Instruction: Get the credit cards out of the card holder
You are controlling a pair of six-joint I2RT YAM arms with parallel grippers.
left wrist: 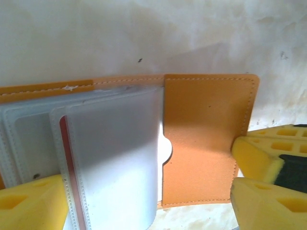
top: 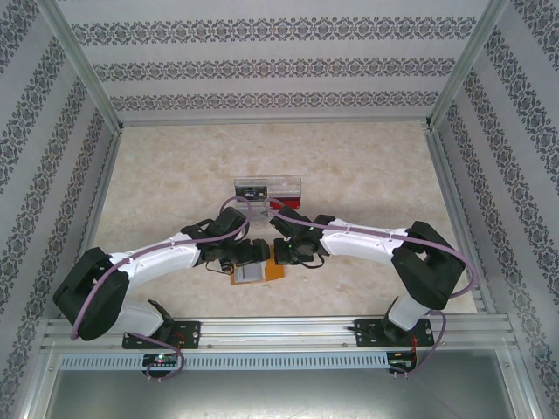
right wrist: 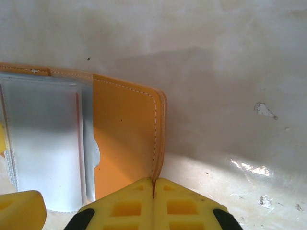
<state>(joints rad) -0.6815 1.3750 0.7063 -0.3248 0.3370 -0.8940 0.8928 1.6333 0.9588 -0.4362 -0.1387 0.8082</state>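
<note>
1. Here, the card holder [top: 256, 274] is found lying open on the marbled desk [top: 166, 192], close to the near edge and directly beneath the two wrists.
2. In the left wrist view, its orange flap [left wrist: 206, 134] is spread flat to the right, while the grey-blue see-through sleeves [left wrist: 110, 158] are fanned out to the left of it.
3. One of the credit cards [left wrist: 64, 158] is still lodged in a sleeve; only a thin red edge is shown through the plastic, and it is seen again in the right wrist view [right wrist: 77, 112].
4. Whether more cards are kept in the other sleeves cannot be told.
5. The left hand [left wrist: 144, 208] is held spread wide, with one yellow finger [left wrist: 29, 203] at the lower left over the sleeves and the other at the lower right beside the flap; nothing is pinched by it.
6. The right hand [right wrist: 153, 191] is pressed together, and the outer stitched edge of the flap is nipped between its fingertips.
7. From above, the left hand [top: 247, 253] and the right hand [top: 293, 251] are seen very near each other over the holder.
8. A clear plastic tray [top: 267, 187] is placed farther back on the desk, well apart from the holder, with something dark inside it that is too small to be made out.
</note>
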